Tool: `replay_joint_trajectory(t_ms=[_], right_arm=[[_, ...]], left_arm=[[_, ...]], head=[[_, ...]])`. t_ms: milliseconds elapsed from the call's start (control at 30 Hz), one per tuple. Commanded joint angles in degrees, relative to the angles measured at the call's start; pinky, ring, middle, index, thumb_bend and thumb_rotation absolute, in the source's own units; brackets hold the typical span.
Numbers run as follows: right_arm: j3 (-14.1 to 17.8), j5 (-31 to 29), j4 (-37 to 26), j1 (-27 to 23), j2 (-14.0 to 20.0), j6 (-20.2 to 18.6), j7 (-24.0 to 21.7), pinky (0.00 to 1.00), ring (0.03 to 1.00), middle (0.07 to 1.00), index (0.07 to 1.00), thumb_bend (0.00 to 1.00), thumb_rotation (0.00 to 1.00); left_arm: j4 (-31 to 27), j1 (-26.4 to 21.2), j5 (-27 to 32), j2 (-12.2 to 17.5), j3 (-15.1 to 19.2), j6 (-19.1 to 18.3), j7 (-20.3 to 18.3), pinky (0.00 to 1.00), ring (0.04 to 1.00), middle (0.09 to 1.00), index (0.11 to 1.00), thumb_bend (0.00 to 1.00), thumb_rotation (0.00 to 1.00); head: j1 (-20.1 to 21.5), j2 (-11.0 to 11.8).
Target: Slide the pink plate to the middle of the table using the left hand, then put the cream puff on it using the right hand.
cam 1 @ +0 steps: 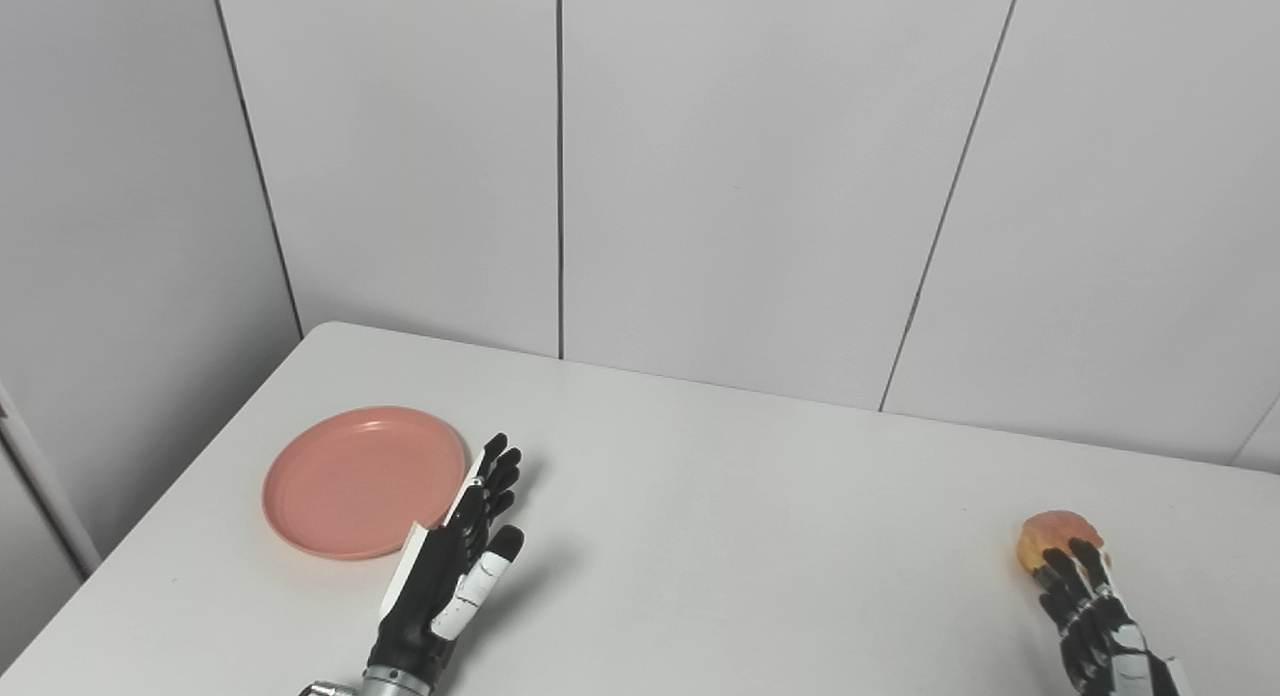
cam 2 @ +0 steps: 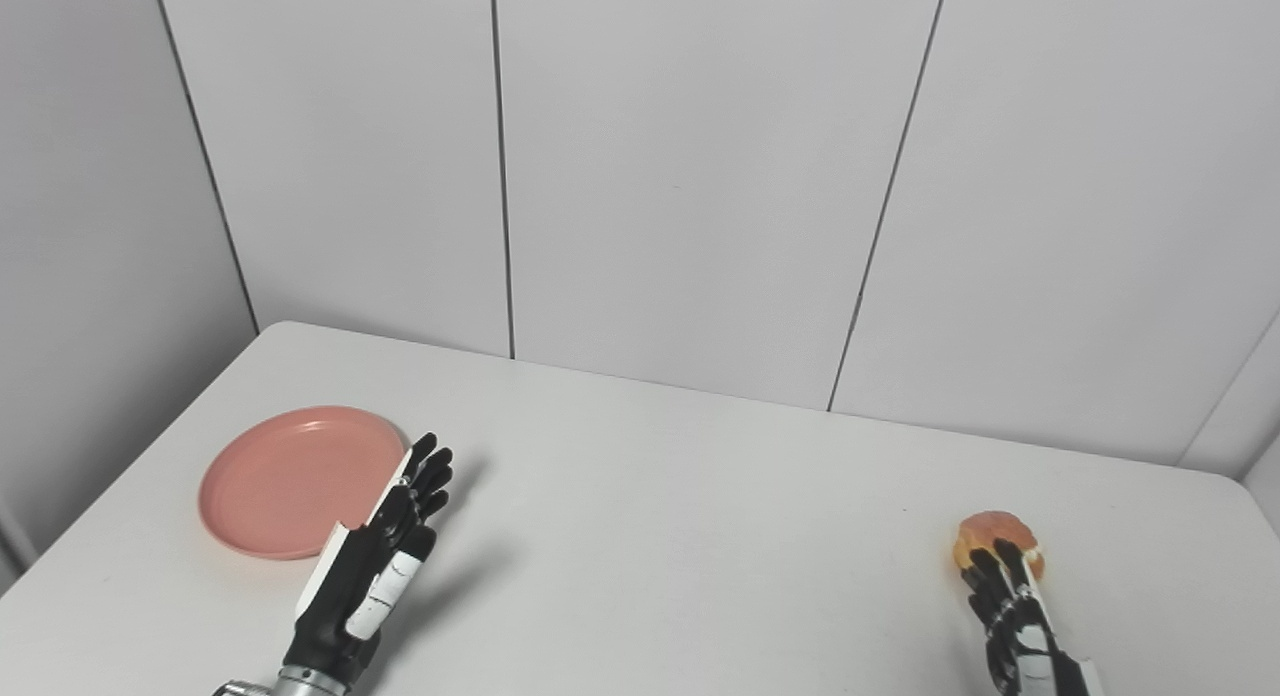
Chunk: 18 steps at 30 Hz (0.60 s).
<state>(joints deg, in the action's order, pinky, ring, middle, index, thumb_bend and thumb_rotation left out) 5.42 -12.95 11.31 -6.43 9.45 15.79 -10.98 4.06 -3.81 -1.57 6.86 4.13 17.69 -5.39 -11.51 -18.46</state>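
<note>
The pink plate [cam 1: 362, 480] lies flat on the left part of the white table [cam 1: 720, 496], with nothing on it. My left hand [cam 1: 455, 566] is open, fingers stretched forward, just right of the plate's near right rim and partly covering that edge. Whether it touches the plate I cannot tell. At the far right sits the golden-brown cream puff [cam 1: 1055, 534]. My right hand [cam 1: 1095, 621] reaches up from below it, fingers apart, with fingertips at the puff's near side, not closed around it.
Grey wall panels [cam 1: 700, 176] stand close behind the table's far edge. The table's left edge runs diagonally past the plate. A broad stretch of bare tabletop lies between the two hands.
</note>
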Motion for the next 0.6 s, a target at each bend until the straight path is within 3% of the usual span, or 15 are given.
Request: replay_joint_trajectory(t_ms=[0, 267, 367, 567], right_arm=[[-0.1, -0.2, 6.1, 3.8, -0.8, 2.6, -1.0, 0.99, 0.943, 0.940, 0.972, 0.86, 1.00], [-0.3, 0.6, 5.6, 3.9, -1.2, 1.5, -0.1, 0.98, 0.930, 0.928, 0.958, 0.85, 1.00], [-0.8, 1.0, 3.7, 4.7, -1.2, -0.9, 0.1, 0.98, 0.927, 0.927, 0.962, 0.85, 1.00], [-1.3, 1.8, 2.3, 5.6, -1.4, -2.4, 0.7, 0.96, 0.919, 0.927, 0.963, 0.84, 1.00]], left_arm=[[9.3, 4.4, 0.3, -3.2, -1.8, 1.6, 1.1, 0.95, 0.970, 0.972, 0.992, 0.88, 0.86], [8.9, 4.1, 1.4, -3.1, -1.6, 1.7, 0.5, 0.95, 0.980, 0.982, 0.994, 0.87, 0.86], [5.9, 4.0, 0.9, -2.8, -1.5, 2.6, 0.8, 0.93, 0.975, 0.977, 0.979, 0.85, 0.86], [-3.0, 1.7, 3.7, -2.8, -0.4, 0.8, 1.1, 0.88, 0.911, 0.921, 0.914, 0.91, 0.86]], head=[[0.1, 0.0], [-0.2, 0.1], [-0.2, -0.3], [0.3, -0.5]])
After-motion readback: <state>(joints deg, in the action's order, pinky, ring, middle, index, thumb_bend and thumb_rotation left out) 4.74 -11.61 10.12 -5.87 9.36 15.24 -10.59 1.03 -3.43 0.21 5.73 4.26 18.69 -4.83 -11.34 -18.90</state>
